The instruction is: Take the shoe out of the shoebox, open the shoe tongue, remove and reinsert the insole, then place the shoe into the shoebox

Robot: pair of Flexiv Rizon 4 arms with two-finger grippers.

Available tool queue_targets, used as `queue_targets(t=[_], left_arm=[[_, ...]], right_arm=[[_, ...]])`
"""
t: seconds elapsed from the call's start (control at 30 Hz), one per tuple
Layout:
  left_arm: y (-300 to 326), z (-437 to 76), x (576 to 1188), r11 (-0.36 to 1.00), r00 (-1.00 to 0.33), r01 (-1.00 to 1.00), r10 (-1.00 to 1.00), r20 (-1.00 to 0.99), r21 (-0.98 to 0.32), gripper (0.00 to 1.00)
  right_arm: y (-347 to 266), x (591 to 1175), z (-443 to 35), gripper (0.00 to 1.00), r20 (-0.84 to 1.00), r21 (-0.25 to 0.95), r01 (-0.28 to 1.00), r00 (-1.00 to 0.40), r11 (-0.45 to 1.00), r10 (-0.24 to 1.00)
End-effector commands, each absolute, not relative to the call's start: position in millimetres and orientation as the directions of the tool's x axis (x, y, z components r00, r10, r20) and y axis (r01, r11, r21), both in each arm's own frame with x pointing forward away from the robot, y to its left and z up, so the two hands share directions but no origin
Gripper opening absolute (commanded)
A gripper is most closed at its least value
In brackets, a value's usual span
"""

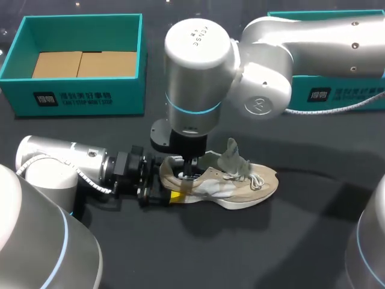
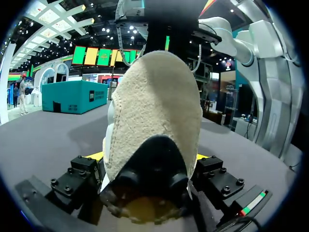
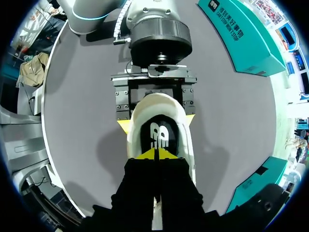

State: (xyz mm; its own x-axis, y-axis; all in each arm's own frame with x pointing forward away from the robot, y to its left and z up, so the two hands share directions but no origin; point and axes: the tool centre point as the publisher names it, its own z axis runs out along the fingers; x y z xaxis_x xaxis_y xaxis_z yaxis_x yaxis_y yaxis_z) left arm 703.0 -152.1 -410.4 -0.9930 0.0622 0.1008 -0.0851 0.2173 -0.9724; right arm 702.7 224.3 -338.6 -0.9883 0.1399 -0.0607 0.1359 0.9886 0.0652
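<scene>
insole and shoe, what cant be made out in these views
Insole: right wrist view shows only its heel part; the right end effector covers the rest.
Shoe toe and laces: in the left wrist view, hidden behind its own heel.
Left end effector: left wrist view, the heel hides most of both yellow tips.
Right end effector tips: head view, hidden inside the shoe opening, under the arm's wrist.

The left arm (image 1: 66,165) lies low and level, and its hand (image 1: 169,194) presses both fingers against the heel of the shoe (image 1: 240,183) from either side. The right arm (image 1: 277,54) bends over it with its wrist vertical. Its hand (image 1: 187,171) points straight down, tips drawn together just ahead of the left hand's fingers.
</scene>
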Motion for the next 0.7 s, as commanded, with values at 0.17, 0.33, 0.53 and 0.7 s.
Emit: queue_targets(t=[0.17,0.33,0.53,0.7], left_arm=[[-152.7,-413.9,703.3,0.218,-0.993,-0.085,0.061,0.101,-0.972,0.00],[-152.7,-413.9,703.3,0.218,-0.993,-0.085,0.061,0.101,-0.972,0.00],[-152.7,-413.9,703.3,0.218,-0.993,-0.085,0.061,0.101,-0.972,0.00],[-152.7,-413.9,703.3,0.218,-0.993,-0.085,0.061,0.101,-0.972,0.00]], right_arm=[[217.9,716.2,-361.3,0.00,-0.069,0.061,0.127,-0.989,0.990,0.131],[213.6,716.0,-361.8,0.00,-0.050,0.072,0.176,-0.982,0.982,0.180],[212.5,717.9,-365.6,0.00,-0.043,0.070,0.173,-0.983,0.982,0.176],[198.6,723.1,-378.9,0.00,-0.022,0.101,0.196,-0.980,0.976,0.199]])
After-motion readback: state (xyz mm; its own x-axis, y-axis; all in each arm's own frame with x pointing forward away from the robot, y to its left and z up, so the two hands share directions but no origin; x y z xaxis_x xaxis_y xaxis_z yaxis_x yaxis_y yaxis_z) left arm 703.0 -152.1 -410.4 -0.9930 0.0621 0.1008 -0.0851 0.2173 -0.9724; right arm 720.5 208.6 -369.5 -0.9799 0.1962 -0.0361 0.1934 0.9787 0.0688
